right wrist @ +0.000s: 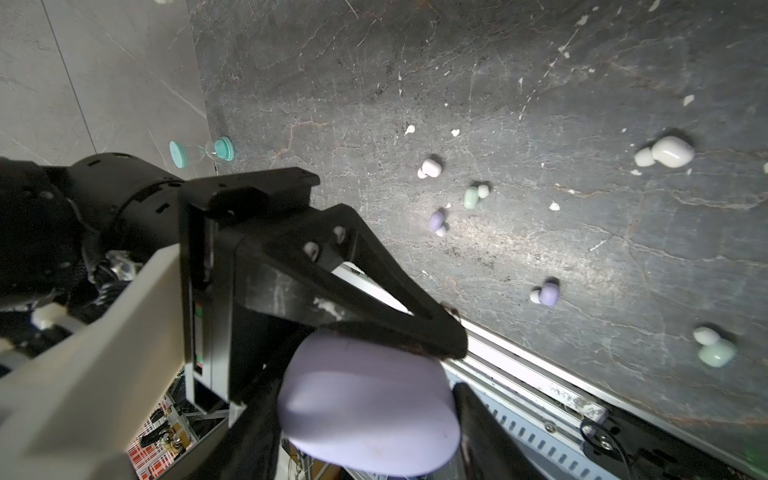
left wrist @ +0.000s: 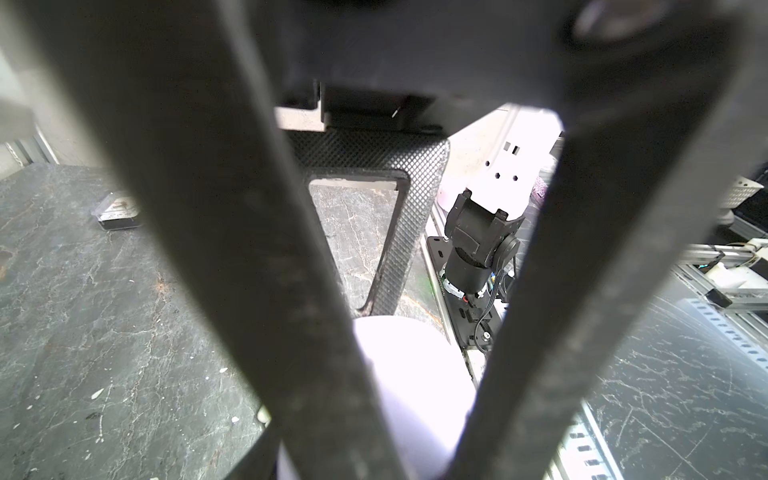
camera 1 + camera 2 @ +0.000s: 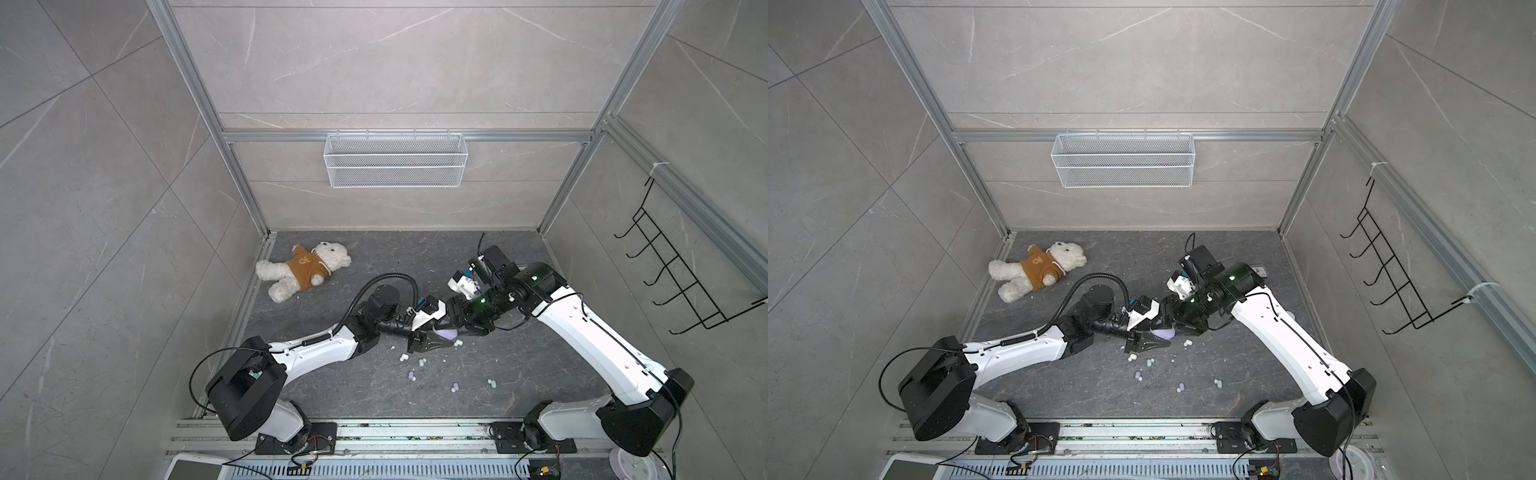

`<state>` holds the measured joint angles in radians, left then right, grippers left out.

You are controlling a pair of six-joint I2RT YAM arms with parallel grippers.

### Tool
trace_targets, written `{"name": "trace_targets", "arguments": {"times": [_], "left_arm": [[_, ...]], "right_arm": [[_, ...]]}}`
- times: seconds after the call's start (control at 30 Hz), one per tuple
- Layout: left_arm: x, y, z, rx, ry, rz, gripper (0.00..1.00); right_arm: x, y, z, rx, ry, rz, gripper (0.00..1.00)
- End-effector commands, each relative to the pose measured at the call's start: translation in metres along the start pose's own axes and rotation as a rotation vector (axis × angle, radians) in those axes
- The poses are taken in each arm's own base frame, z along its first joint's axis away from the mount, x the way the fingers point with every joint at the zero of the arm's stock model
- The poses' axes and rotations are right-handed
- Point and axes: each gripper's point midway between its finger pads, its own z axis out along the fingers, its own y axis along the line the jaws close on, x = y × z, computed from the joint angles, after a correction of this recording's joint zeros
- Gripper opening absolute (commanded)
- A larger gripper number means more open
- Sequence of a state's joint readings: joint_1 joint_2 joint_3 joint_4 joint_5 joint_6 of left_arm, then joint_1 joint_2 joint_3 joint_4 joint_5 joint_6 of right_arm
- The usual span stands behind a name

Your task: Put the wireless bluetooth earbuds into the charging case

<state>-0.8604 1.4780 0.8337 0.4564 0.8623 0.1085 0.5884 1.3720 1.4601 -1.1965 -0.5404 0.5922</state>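
Note:
The lilac pebble-shaped charging case (image 1: 365,407) hangs closed above the dark floor, gripped from both sides. My right gripper (image 1: 370,419) is shut on it across its width. My left gripper (image 3: 444,338) is shut on it too, one black finger (image 1: 374,316) lying over its top. The case (image 2: 411,386) shows pale between the left fingers in the left wrist view. Several earbuds lie loose on the floor below: white (image 3: 458,343), white (image 3: 404,356), mint (image 3: 421,363), lilac (image 3: 411,376), lilac (image 3: 454,388) and mint (image 3: 491,382). In the right wrist view, a lilac bud (image 1: 546,292) and a mint one (image 1: 715,349) lie nearest the front rail.
A teddy bear (image 3: 303,270) lies at the back left. A white wire basket (image 3: 395,160) hangs on the back wall, and a black hook rack (image 3: 681,266) on the right wall. A teal hourglass (image 1: 201,151) and a small clear box (image 2: 116,214) rest on the floor. White crumbs are scattered about.

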Motion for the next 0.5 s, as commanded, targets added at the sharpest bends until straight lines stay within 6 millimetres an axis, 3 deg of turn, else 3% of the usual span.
{"name": "trace_targets", "arguments": {"times": [0.0,0.1,0.47], "left_arm": [[-0.0344,-0.0201,-0.0031,0.072,-0.089,0.103,0.37],[-0.035,-0.0206,-0.0038,0.072,-0.09,0.107,0.35],[-0.0332,-0.0213,-0.0049,0.067,-0.085,0.1,0.34]], "right_arm": [[-0.003,0.0017,-0.0001,-0.006,-0.018,-0.034,0.47],[-0.0026,0.0012,-0.0006,-0.004,-0.02,-0.033,0.49],[0.0004,-0.0015,-0.0081,0.014,-0.044,-0.032,0.71]]}}
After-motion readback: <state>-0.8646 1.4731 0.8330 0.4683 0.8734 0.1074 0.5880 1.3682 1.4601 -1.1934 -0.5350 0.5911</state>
